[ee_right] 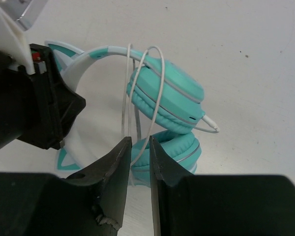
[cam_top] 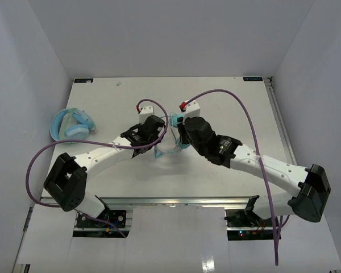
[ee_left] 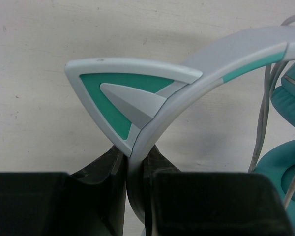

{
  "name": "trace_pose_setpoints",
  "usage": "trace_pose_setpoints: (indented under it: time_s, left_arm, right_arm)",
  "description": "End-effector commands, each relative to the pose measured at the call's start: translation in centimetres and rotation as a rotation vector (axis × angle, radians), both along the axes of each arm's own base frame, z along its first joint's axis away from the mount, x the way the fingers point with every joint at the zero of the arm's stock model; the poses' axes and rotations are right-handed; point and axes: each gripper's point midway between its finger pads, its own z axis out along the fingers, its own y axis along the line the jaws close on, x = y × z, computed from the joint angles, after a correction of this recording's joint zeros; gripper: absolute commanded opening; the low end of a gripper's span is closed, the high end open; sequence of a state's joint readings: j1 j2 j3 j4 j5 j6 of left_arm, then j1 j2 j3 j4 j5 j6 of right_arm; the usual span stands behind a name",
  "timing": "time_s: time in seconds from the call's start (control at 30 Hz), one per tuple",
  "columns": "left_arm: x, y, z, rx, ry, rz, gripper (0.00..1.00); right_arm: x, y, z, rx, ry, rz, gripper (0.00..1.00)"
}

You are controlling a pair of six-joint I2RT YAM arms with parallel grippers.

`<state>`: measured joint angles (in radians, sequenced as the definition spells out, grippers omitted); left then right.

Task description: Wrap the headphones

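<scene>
Headphones are held up above mid-table, between the two arms. The left claw is clamped on the pale headband, just below a cat ear. The right claw stands narrow, with the white cable running between its jaws; whether it pinches, I cannot tell. Bulkier light-blue headphones sit at the table's left edge.

The headphones have smooth, satin plastic shells and headband, with soft leather-like teal cushions. The cable looks rubbery. The fingers are matt black plastic; the table is matt white, faintly scuffed.
</scene>
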<state>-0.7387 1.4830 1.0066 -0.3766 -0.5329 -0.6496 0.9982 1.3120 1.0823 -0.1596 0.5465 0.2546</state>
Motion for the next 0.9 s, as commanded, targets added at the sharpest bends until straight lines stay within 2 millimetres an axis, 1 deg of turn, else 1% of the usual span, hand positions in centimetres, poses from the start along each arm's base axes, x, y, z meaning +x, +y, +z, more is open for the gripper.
trace_pose_setpoints:
  time_s: [0.0,0.17,0.3,0.67,0.73,0.87]
  left_arm:
    - [1.0,-0.7,3.0,-0.094,-0.091,0.010,0.00]
    - [1.0,-0.8,3.6,-0.107,-0.104,0.007,0.00]
    - [1.0,-0.7,3.7,-0.108,-0.107,0.007,0.00]
    - [1.1,-0.7,3.8,-0.106,-0.113,0.012,0.00]
    - [1.1,-0.7,3.9,-0.110,-0.114,0.012,0.00]
    - [1.5,-0.6,3.7,-0.107,-0.113,0.019,0.00]
  right_arm:
    - [0.8,0.1,1.0,0.047,-0.033,-0.016,0.27]
    - [1.2,0.6,-0.4,0.033,-0.013,-0.017,0.27]
    - [1.5,0.9,-1.2,0.031,0.002,-0.016,0.27]
    - [2.2,0.7,-3.1,-0.009,0.021,-0.058,0.27]
    - [2.2,0.8,-3.4,-0.016,0.024,-0.059,0.25]
    - [2.3,1.1,-4.2,-0.024,0.032,-0.054,0.16]
